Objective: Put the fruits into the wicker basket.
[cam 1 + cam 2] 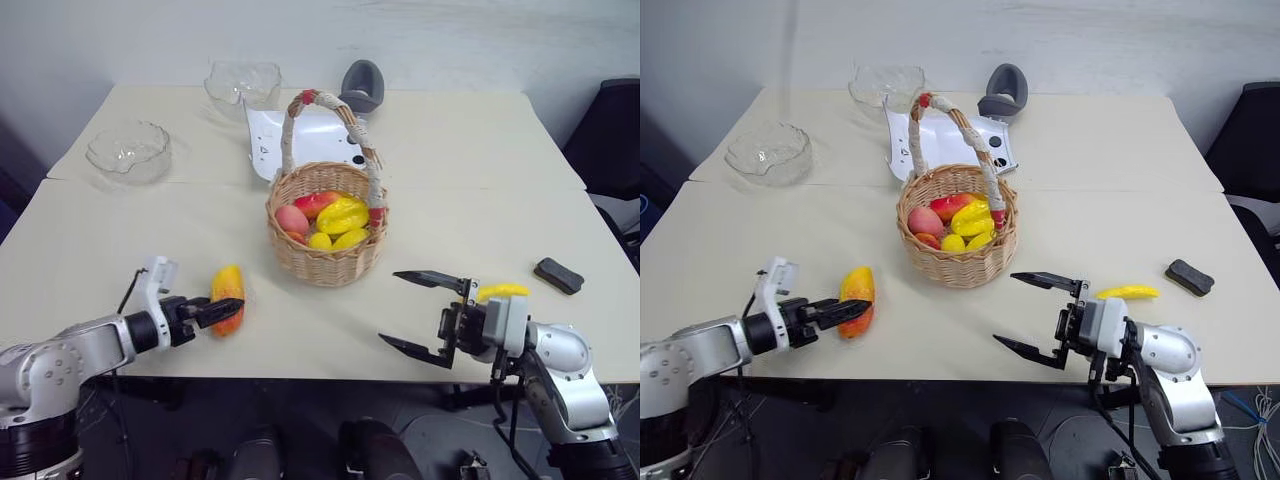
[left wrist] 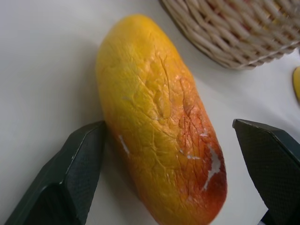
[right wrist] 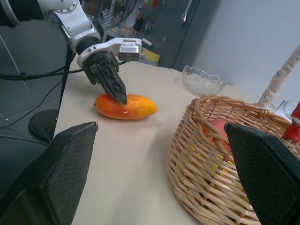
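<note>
Left gripper [image 1: 222, 312]: its fingers are standing apart, one on each side of the mango [image 1: 228, 298], which is lying on the table [image 1: 120, 240] near the front edge; whether a finger is touching the fruit is hard to tell.
Right gripper [image 1: 420, 313]: its jaws are standing wide apart and holding nothing, hovering over the front edge.
Wicker basket [image 1: 325, 262]: sitting near the table's middle, holding red, pink and yellow fruits [image 1: 335, 218] that are partly hiding one another.
Banana [image 1: 1128, 292]: lying toward the right edge, with the right wrist partly covering it.
Black block [image 1: 558, 275]: resting near the right edge.
Glass bowls [image 1: 128, 150]: standing at the far left corner.
</note>
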Motion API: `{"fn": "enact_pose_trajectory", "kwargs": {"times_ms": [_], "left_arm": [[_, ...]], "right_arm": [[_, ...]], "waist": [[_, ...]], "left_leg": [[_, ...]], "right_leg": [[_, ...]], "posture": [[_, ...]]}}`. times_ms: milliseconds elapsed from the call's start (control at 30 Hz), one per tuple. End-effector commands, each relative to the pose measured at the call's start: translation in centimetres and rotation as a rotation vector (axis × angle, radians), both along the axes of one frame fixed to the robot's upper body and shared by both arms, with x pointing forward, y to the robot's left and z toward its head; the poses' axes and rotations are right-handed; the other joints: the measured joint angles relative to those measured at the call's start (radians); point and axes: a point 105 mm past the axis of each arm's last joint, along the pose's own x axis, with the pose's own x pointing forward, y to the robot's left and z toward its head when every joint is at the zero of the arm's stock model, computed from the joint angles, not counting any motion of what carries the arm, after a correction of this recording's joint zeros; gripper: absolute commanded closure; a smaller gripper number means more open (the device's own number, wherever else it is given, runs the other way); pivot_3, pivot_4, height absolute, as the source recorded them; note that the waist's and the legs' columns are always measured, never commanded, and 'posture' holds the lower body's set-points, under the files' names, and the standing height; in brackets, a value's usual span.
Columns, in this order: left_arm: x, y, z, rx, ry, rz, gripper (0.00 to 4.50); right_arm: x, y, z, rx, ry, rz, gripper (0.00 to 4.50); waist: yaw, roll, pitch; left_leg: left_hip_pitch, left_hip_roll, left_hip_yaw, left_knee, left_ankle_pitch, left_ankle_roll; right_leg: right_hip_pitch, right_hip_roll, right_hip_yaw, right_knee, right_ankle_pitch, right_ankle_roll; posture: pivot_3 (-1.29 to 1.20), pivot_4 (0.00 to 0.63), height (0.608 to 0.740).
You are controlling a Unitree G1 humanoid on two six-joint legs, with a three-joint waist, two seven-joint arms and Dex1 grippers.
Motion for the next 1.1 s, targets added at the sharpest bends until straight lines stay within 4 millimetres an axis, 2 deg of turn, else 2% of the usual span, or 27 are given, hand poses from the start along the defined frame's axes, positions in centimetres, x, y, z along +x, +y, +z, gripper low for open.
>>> {"fn": "enact_pose_trajectory", "kwargs": {"times_ms": [33,133,233,267,333,467,533,567,633,700,767,867,933,967,1033,1067,1100], "left_arm": [[0.0,-0.2,-1.2,0.065,0.038,-0.018,0.00],[-0.2,-0.2,-1.4,0.104,0.036,-0.066,0.59],[0.3,0.5,-0.9,0.145,-0.007,-0.078,1.47],[0.3,0.3,-0.3,0.130,-0.026,-0.109,1.79],[0.2,-0.2,1.7,0.085,-0.085,-0.181,1.97],[-0.2,-1.7,8.9,0.023,-0.383,-0.426,1.97],[0.9,-2.9,11.1,0.071,-0.493,-0.504,1.97],[1.8,-3.7,11.7,0.096,-0.522,-0.518,1.97],[4.0,-6.0,12.3,0.136,-0.582,-0.535,1.97],[5.4,-7.4,12.6,0.137,-0.601,-0.529,1.97],[8.4,-9.5,12.7,0.137,-0.630,-0.460,1.97],[10.0,-11.5,12.0,0.153,-0.652,-0.457,1.97],[10.4,-11.9,12.0,0.177,-0.715,-0.458,1.25],[10.5,-11.9,12.2,0.178,-0.744,-0.463,1.08],[10.4,-11.3,12.8,0.145,-0.797,-0.464,0.38],[10.3,-11.0,12.9,0.132,-0.812,-0.469,0.12],[10.0,-10.6,13.3,0.140,-0.874,-0.491,0.06]], "right_arm": [[-0.5,0.3,0.9,0.016,-0.039,-0.004,0.08],[-0.4,-0.1,1.1,0.017,-0.045,-0.032,0.00],[-0.3,-1.0,1.4,0.025,-0.040,-0.082,0.00],[-0.4,-1.5,1.6,0.042,-0.029,-0.107,0.00],[-0.5,-2.4,1.9,0.093,0.006,-0.163,0.00],[-0.3,-3.6,2.4,0.133,0.019,-0.282,0.00],[-0.3,-4.0,2.6,0.148,0.014,-0.338,0.00],[-0.2,-4.2,2.8,0.155,0.012,-0.358,0.00],[-0.1,-4.3,3.0,0.173,0.007,-0.391,0.00],[0.0,-4.3,3.2,0.182,0.005,-0.410,0.00],[0.3,-4.7,4.2,0.252,-0.007,-0.503,0.00],[0.0,-4.5,4.6,0.274,-0.004,-0.559,0.00],[-0.3,-4.2,4.6,0.271,0.006,-0.572,0.00],[-0.4,-4.1,4.6,0.273,0.009,-0.579,0.00],[-0.4,-4.2,4.6,0.276,0.018,-0.599,0.00],[-0.5,-4.3,4.7,0.276,0.022,-0.607,0.00],[-0.6,-4.5,4.6,0.278,0.034,-0.625,0.00]], "waist": [[0.000,0.000,0.000],[0.000,0.000,0.000],[0.000,0.000,0.000],[0.000,0.000,0.000],[0.002,0.000,0.000],[0.002,-0.001,0.001],[0.006,-0.002,0.001],[0.012,-0.001,0.001],[0.023,0.000,0.000],[0.024,0.000,0.000],[0.025,0.000,0.000],[0.022,-0.002,0.001],[0.016,-0.002,0.001],[0.012,-0.002,0.001],[0.006,-0.002,0.001],[0.004,-0.002,0.001],[0.004,-0.002,0.001]], "left_leg": [[0.000,0.000,0.000,0.000,0.000,0.000],[0.003,0.000,0.000,-0.001,0.001,-0.001],[0.005,0.000,0.002,-0.002,0.001,-0.002],[0.005,0.000,0.002,-0.002,0.001,-0.002],[0.005,0.000,0.002,-0.003,0.001,-0.002],[0.004,0.000,0.002,-0.003,0.001,-0.002],[0.004,0.000,0.002,-0.003,0.001,-0.002],[0.004,0.000,0.002,-0.003,0.001,-0.002],[0.005,-0.001,0.002,-0.003,0.001,-0.002],[0.005,-0.002,0.004,-0.002,0.001,-0.001],[0.005,-0.001,0.006,-0.002,0.001,-0.002],[0.000,0.000,0.006,0.001,0.002,-0.004],[0.000,0.002,0.009,0.001,0.003,-0.005],[0.000,0.002,0.009,0.001,0.002,-0.006],[-0.001,0.003,0.009,0.000,0.003,-0.008],[-0.001,0.003,0.010,0.000,0.003,-0.008],[-0.001,0.003,0.010,0.000,0.003,-0.008]], "right_leg": [[0.000,0.000,0.000,0.000,0.000,0.000],[0.002,0.000,0.001,0.000,0.000,0.000],[0.003,0.000,0.002,0.000,0.000,0.000],[0.003,0.000,0.002,0.000,0.000,-0.001],[0.003,0.000,0.002,-0.001,0.000,-0.001],[0.002,0.000,0.002,0.000,-0.001,-0.001],[0.002,0.000,0.002,-0.001,-0.001,-0.002],[0.002,0.000,0.001,-0.001,-0.001,-0.002],[0.003,0.000,0.002,-0.001,-0.001,-0.001],[0.003,0.001,0.004,-0.001,-0.001,0.000],[0.003,0.003,0.006,-0.001,0.000,0.001],[-0.001,0.007,0.008,-0.001,0.000,0.003],[-0.003,0.008,0.011,-0.001,0.000,0.003],[-0.004,0.009,0.012,-0.001,0.000,0.003],[-0.007,0.010,0.013,-0.001,0.000,0.003],[-0.007,0.010,0.013,0.000,0.000,0.003],[-0.007,0.010,0.013,0.000,0.000,0.003]], "posture": [[0.00,0.150,0.740],[0.00,0.150,0.740],[0.00,0.150,0.740],[0.00,0.150,0.740],[0.00,0.150,0.740],[0.00,0.150,0.740],[0.00,0.150,0.740],[0.00,0.150,0.740],[0.00,0.150,0.740],[0.00,0.150,0.740],[0.00,0.150,0.740],[0.00,0.150,0.740],[0.00,0.150,0.740],[0.00,0.150,0.740],[0.00,0.150,0.740],[0.00,0.150,0.740],[0.00,0.150,0.740]]}}
